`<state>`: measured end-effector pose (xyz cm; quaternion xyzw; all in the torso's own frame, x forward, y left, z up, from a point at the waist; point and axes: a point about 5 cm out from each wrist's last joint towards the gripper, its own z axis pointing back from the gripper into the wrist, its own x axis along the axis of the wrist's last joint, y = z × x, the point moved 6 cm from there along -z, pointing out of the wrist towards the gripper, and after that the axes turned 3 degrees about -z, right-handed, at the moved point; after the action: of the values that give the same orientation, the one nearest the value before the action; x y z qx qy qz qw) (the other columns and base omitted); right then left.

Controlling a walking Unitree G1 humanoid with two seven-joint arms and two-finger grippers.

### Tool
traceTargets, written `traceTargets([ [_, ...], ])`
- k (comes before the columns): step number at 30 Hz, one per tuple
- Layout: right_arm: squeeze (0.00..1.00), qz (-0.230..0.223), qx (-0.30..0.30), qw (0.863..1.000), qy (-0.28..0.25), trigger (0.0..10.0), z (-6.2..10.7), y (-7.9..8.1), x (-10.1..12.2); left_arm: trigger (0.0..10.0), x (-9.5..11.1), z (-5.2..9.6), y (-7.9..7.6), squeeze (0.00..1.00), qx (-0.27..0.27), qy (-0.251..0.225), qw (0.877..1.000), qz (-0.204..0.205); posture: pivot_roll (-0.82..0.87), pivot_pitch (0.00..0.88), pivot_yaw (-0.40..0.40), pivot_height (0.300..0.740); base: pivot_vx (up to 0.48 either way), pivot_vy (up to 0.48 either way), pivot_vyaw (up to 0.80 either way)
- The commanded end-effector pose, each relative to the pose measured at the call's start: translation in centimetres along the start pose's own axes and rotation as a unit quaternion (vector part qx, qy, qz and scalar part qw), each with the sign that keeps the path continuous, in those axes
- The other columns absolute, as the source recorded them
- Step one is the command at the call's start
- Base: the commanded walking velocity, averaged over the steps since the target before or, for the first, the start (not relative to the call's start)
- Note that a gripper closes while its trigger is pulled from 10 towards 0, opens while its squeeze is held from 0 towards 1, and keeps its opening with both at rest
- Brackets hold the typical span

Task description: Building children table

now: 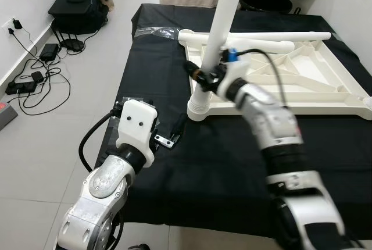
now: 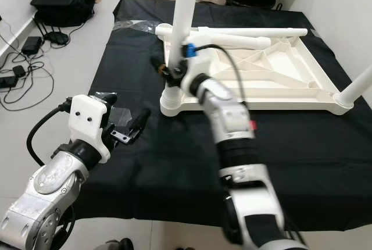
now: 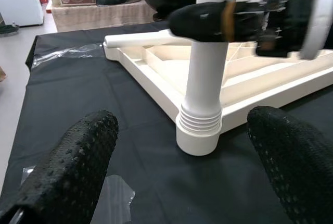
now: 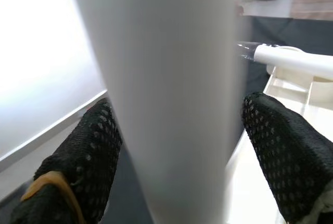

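Nearest: left arm at the near left edge of the black cloth (image 1: 174,203), wrist housing white. Left gripper (image 1: 174,132) low over the cloth, fingers apart, holding nothing, aimed toward the table's near corner. In the left wrist view both fingers (image 3: 67,166) flank an open gap looking at the corner socket (image 3: 196,136). A scrap of clear plastic film (image 3: 117,195) lies on the cloth just under that gripper.

Middle: right arm reaches forward from the near right. Right gripper (image 1: 204,75) is on the upright table leg (image 1: 220,29), one finger each side of the tube. Right wrist view: the white tube fills the space between the two fingers (image 4: 88,156); whether the pads press it I cannot tell for sure, but they sit close against both sides.

The leg stands vertical, long axis straight up, its foot end seated in the socket at the tabletop's near left corner; ribbed collar visible just above the socket.

Tabletop (image 1: 302,102) lies upside down on the cloth, ribbed underside facing up. Two loose legs (image 1: 273,38) lie across its far part, long axes running left to right. Another leg (image 2: 357,84) slants up from the right corner.

Far left: floor with cables (image 1: 35,81) and a black stand (image 1: 75,9).
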<state>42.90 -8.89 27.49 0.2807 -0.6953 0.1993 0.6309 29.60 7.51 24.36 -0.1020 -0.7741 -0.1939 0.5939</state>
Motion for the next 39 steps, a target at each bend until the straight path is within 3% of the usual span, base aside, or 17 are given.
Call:
traceTargets([
  [1, 0.00, -0.005, 0.031, 1.000, -0.001, 10.0, -0.1, 0.5, -0.1, 10.0, 0.4, 0.1, -0.4, 0.00, -0.010, -0.009, 1.000, 0.004, 0.08, 0.178, -0.117, 0.740, 0.000, 0.000, 0.00],
  [6, 0.00, -0.011, 0.089, 0.996, 0.001, 10.0, 0.0, 0.7, -0.1, 10.0, 0.3, 0.0, -0.3, 0.00, -0.012, -0.010, 1.000, 0.003, 0.08, 0.175, -0.115, 0.740, 0.000, 0.000, 0.00],
  [11, 0.00, -0.020, 0.158, 0.987, 0.018, 10.0, -0.5, 1.8, -0.9, 10.0, 0.4, -0.1, -0.5, 0.00, -0.016, -0.011, 1.000, 0.005, 0.09, 0.174, -0.113, 0.740, 0.000, 0.000, 0.00],
  [20, 0.00, -0.011, 0.194, 0.980, 0.041, 10.0, -1.9, 3.1, -1.8, 10.0, 0.5, 0.0, -0.8, 0.00, -0.021, -0.011, 1.000, 0.006, 0.11, 0.180, -0.116, 0.740, 0.000, 0.000, 0.00],
  [27, 0.00, -0.002, 0.189, 0.981, 0.036, 10.0, -2.8, 3.5, -1.3, 10.0, 0.6, 0.1, -0.9, 0.00, -0.020, -0.012, 1.000, 0.009, 0.11, 0.187, -0.117, 0.740, 0.000, 0.000, 0.00],
  [28, 0.00, 0.004, 0.184, 0.982, 0.037, 4.0, -3.0, 3.5, -1.3, 10.0, 0.6, 0.1, -0.9, 0.00, -0.020, -0.012, 1.000, 0.008, 0.11, 0.187, -0.119, 0.740, 0.000, 0.000, 0.00],
  [29, 0.00, 0.012, 0.172, 0.984, 0.038, 0.0, -3.2, 3.4, -1.2, 10.0, 0.6, 0.1, -1.0, 0.00, -0.020, -0.012, 1.000, 0.008, 0.12, 0.190, -0.122, 0.740, 0.000, 0.000, 0.00],
  [31, 0.00, 0.029, 0.136, 0.990, 0.035, 0.0, -3.7, 2.7, -1.1, 10.0, 0.6, 0.1, -0.9, 0.00, -0.018, -0.012, 1.000, 0.007, 0.12, 0.191, -0.124, 0.740, 0.000, 0.000, 0.00],
  [35, 0.00, 0.036, 0.124, 0.991, 0.029, 0.0, -3.7, 2.5, -1.0, 10.0, 0.6, 0.1, -0.9, 0.00, -0.017, -0.012, 1.000, 0.006, 0.12, 0.191, -0.124, 0.740, 0.000, 0.000, 0.00],
  [36, 0.00, 0.039, 0.105, 0.993, 0.027, 0.0, -3.7, 1.9, -1.0, 10.0, 0.6, 0.1, -0.9, 0.00, -0.016, -0.012, 1.000, 0.006, 0.11, 0.192, -0.125, 0.740, 0.000, 0.000, 0.00],
  [38, 0.00, 0.066, 0.018, 0.997, 0.029, 0.0, -3.2, -0.8, -1.3, 10.0, 0.6, 0.1, -0.7, 0.00, -0.012, -0.012, 1.000, 0.003, 0.11, 0.191, -0.124, 0.740, 0.000, 0.000, 0.00],
  [39, 0.00, 0.066, 0.018, 0.997, 0.029, 0.0, -3.2, -0.8, -1.3, 10.0, 0.6, 0.1, -0.7, 0.00, -0.012, -0.012, 1.000, 0.003, 0.11, 0.191, -0.124, 0.740, 0.000, 0.000, 0.00],
])
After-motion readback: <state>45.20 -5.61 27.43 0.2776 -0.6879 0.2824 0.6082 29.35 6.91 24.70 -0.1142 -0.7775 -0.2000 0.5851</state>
